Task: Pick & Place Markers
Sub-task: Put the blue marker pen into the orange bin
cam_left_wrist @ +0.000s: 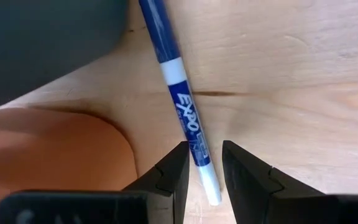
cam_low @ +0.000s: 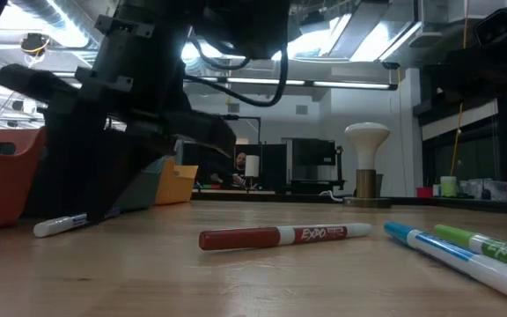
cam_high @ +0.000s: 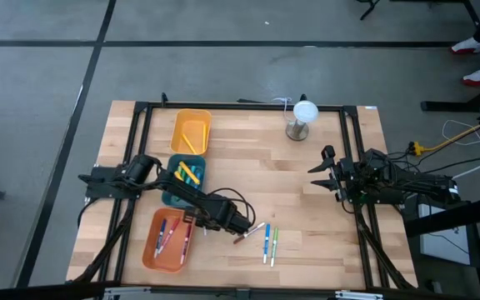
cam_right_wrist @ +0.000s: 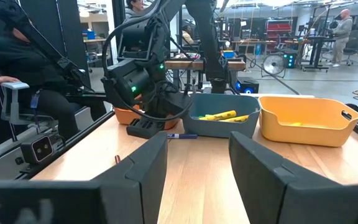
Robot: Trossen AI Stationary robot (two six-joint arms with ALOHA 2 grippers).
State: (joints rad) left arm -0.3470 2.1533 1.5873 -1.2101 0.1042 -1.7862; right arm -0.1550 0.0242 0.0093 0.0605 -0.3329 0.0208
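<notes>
Three trays (cam_high: 190, 131) line the table's (cam_high: 248, 167) left side; loose markers (cam_high: 269, 244) lie right of the nearest tray (cam_high: 167, 242).

Light falls evenly from overhead: in the low view long ceiling lamps (cam_low: 324, 81) glow behind the arm, which stands against them as a near-black shape. The wooden table (cam_high: 248, 179) is bright and evenly lit in the high view, with only soft, short shadows under the arms and trays. At table height the red marker (cam_low: 284, 235) is fairly sharp, while the room behind it is dimmer and softer. In the left wrist view the fingers (cam_left_wrist: 173, 177) look blurred and dark.
</notes>
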